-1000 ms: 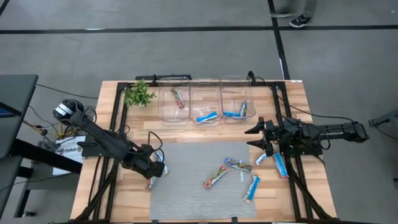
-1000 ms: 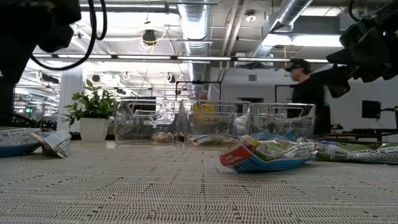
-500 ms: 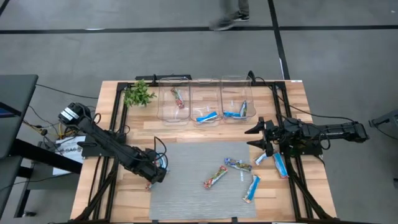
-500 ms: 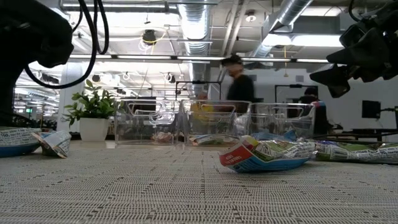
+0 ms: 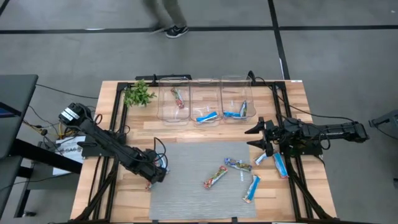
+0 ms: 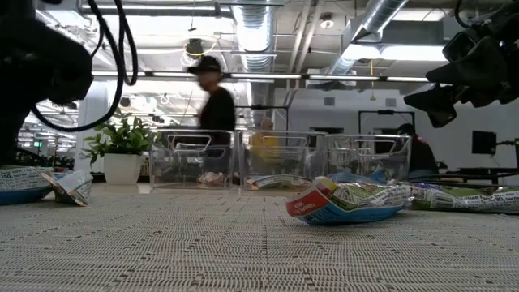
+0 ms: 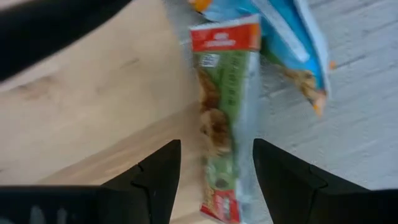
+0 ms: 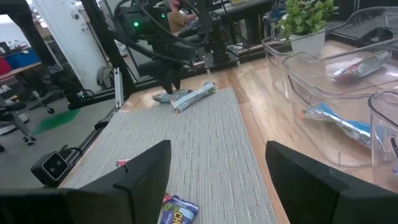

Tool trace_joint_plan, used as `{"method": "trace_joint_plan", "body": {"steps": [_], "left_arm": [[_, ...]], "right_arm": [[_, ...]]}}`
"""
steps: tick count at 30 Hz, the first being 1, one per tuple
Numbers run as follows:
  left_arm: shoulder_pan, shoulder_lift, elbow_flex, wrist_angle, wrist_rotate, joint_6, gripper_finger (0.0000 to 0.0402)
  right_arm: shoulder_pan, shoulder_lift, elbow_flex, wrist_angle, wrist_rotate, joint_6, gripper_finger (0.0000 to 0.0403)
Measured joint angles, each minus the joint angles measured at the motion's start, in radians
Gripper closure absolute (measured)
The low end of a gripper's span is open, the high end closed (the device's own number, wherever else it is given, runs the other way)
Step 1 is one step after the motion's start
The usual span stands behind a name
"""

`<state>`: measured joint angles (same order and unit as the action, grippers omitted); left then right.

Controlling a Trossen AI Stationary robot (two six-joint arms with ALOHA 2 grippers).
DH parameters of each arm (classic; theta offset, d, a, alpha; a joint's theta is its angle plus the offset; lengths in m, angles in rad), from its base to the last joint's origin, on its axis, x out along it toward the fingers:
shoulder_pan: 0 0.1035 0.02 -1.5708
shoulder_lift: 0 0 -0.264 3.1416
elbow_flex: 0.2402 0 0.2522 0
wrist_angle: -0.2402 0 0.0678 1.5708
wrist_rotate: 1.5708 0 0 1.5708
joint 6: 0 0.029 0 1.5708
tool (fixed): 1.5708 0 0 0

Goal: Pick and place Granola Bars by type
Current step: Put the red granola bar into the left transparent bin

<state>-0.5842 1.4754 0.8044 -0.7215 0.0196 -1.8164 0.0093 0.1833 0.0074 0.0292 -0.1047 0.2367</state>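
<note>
Now the left gripper [image 5: 153, 177] is lowered, fingers spread and empty, astride a red-and-green wrapped granola bar [image 7: 222, 121] at the grey mat's [image 5: 186, 199] left edge; grasp is judged imminent. The right gripper [image 5: 258, 138] is held open, empty.

A granola bar [image 6: 345, 203] lies before three clear bins [image 6: 279, 159].

Grey concrete floor [image 5: 336, 62] crossed by dark tape lines; exposed silver ducts [image 6: 259, 32] overhead, white walls, a person [image 6: 212, 97] walking behind.
</note>
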Motion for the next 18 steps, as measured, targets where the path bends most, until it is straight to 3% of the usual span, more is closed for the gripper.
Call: {"method": "trace_joint_plan", "body": {"steps": [13, 18], "left_arm": [[0.001, 0.000, -0.095, 0.123, -0.001, -0.005, 0.0209], [0.001, -0.001, -0.121, 0.166, -0.001, -0.005, 0.0236]], "right_arm": [[0.000, 0.000, 0.000, 0.000, 0.000, 0.000, 0.0148], [0.000, 0.000, 0.000, 0.000, 0.000, 0.000, 0.0148]]}}
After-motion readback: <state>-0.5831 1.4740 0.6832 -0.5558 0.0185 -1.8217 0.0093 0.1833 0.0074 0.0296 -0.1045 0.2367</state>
